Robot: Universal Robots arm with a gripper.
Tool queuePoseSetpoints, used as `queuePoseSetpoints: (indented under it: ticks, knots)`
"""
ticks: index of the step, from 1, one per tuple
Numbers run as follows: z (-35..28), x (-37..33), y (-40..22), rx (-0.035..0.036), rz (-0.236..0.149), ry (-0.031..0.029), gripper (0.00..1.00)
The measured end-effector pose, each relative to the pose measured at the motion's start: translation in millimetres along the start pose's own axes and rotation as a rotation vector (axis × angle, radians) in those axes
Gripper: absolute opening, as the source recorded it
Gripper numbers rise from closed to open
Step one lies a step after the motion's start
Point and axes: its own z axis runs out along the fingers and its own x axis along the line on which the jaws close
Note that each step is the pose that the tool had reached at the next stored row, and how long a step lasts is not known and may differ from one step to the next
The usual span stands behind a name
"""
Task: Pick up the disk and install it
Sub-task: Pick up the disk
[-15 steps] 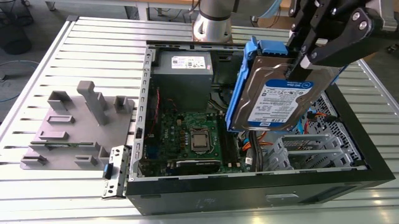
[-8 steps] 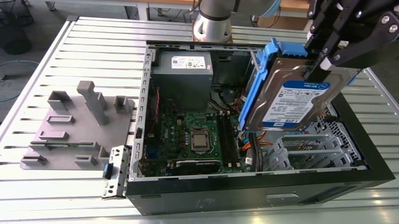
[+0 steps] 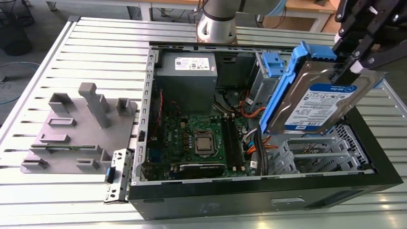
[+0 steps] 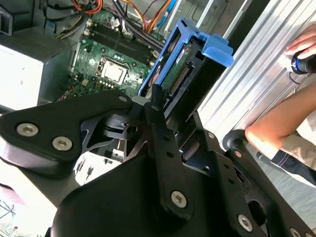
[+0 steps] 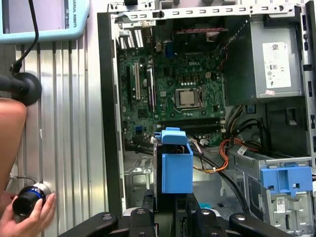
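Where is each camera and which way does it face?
Exterior view: off the arm, looking down on the computer case; gripper holds the disk.
First wrist view: on the arm, facing into the case; a person's hand shows.
Second wrist view: on the arm, looking along the gripper.
Both wrist views share disk and motherboard.

Open PC case (image 3: 254, 195) lying on its side hogs the slatted metal desk (image 3: 95, 47) toward the exterior view's right edge. Inside: green motherboard (image 3: 184, 126) with bare CPU (image 3: 204, 143), grey power supply box (image 3: 184, 81) with a white sticker, orange and red cables (image 3: 249, 112), and a blue latch piece (image 3: 271, 64). Grey plastic fixture (image 3: 64, 138) sits beside the case, nearer the desk's opposite edge.
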Motion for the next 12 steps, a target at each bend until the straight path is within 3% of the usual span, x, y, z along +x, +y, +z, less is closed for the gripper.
queuePoseSetpoints:
  ticks: [12]
  knots:
    - [0.2, -1.9, -30.8, 0.0000, 0.000, 0.0000, 0.35]
